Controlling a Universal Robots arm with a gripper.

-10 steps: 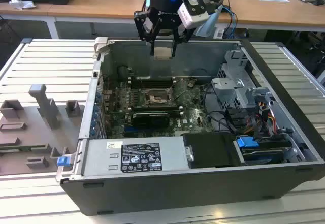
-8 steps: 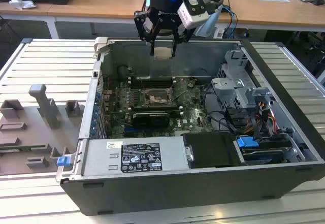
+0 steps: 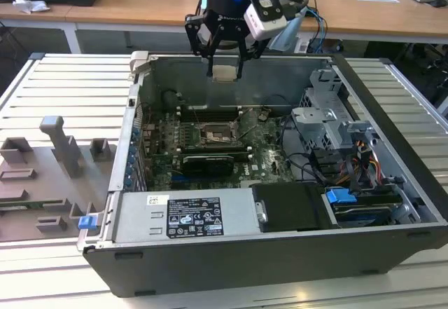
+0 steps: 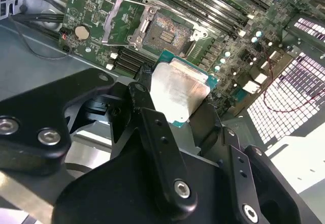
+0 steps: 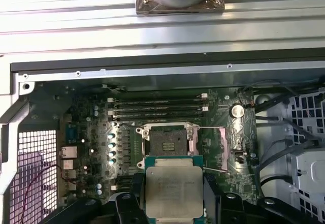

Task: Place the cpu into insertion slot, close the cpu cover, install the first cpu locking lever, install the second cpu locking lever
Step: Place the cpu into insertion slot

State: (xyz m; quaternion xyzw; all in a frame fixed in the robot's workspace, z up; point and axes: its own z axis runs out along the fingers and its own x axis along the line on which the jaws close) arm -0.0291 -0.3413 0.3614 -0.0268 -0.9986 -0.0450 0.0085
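My gripper (image 3: pixel 225 72) hangs above the far wall of the open computer case (image 3: pixel 210 267), shut on the cpu (image 3: pixel 224 73), a flat pale silvery square. In both wrist views the cpu (image 4: pixel 177 89) (image 5: pixel 173 188) sits level between the black fingers (image 4: pixel 144 79). The insertion slot (image 3: pixel 213 135) (image 4: pixel 167 31) (image 5: pixel 168 141) lies below on the green board, its dark centre bare. The cpu is high above the slot and offset toward the case's far wall. The cpu cover (image 4: pixel 119 23) (image 5: pixel 223 150) is swung open beside the slot.
Long memory slots (image 5: pixel 160 108) run beside the socket, and a long black card (image 3: pixel 206 162) lies on its near side. A labelled power supply (image 3: pixel 185 216) fills the case front, a drive cage with cables (image 3: pixel 336 123) the exterior view's right. A grey fixture plate (image 3: pixel 49 176) lies outside at the left.
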